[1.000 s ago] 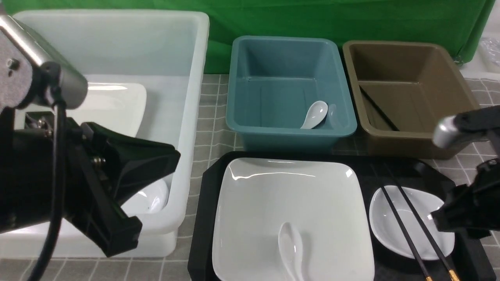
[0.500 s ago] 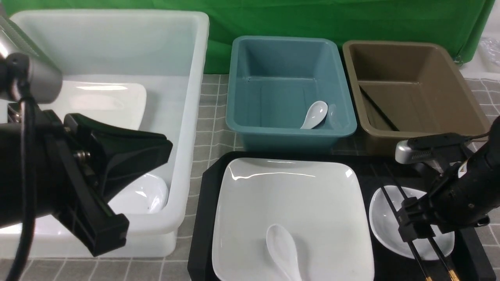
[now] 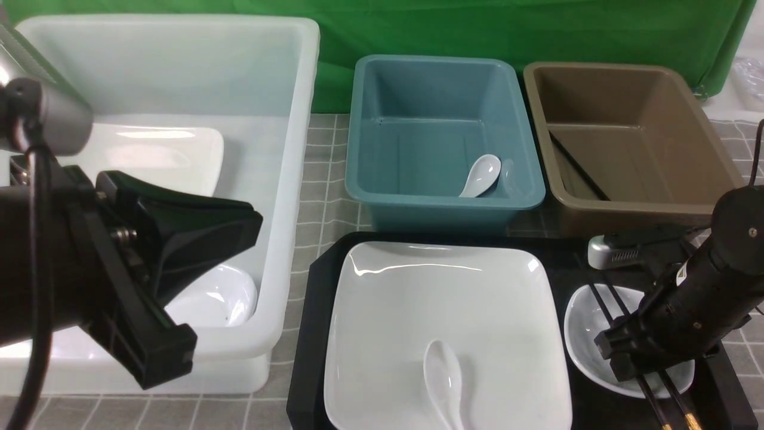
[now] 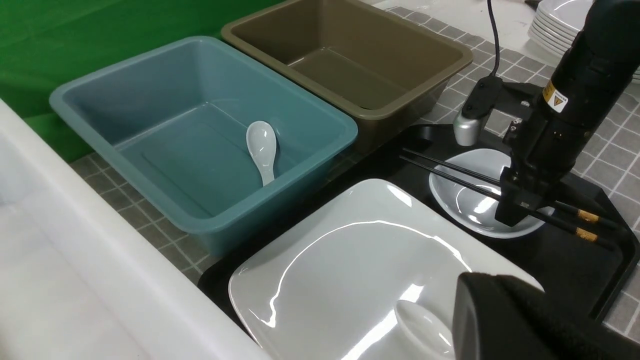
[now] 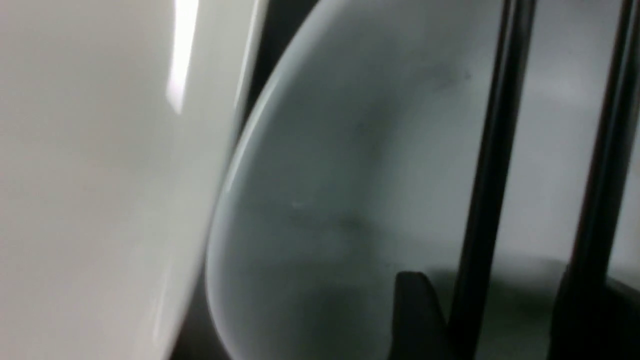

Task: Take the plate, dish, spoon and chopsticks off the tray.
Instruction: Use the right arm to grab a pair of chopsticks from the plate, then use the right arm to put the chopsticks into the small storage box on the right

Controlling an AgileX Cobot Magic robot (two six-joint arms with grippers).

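Your spoon [image 3: 444, 382] is lying on the plate [image 3: 447, 286] at the near edge of the tray [image 3: 307, 334]. Just right of it, your right arm [image 3: 716, 269] is angling steeply down, the right gripper [image 3: 627, 361] standing over the dish [image 3: 582, 334], jaws apart and straddling the chopsticks [image 4: 450, 172] that are lying across that dish. On your left, the left gripper [image 3: 203, 239] is hovering closed, raised before the near wall of the white tub [image 3: 280, 286].

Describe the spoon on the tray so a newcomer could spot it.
Find the black tray nearest the robot; a white square plate covers its left side. The spoon lies on that plate's near edge, unlike its twin inside the teal tub.
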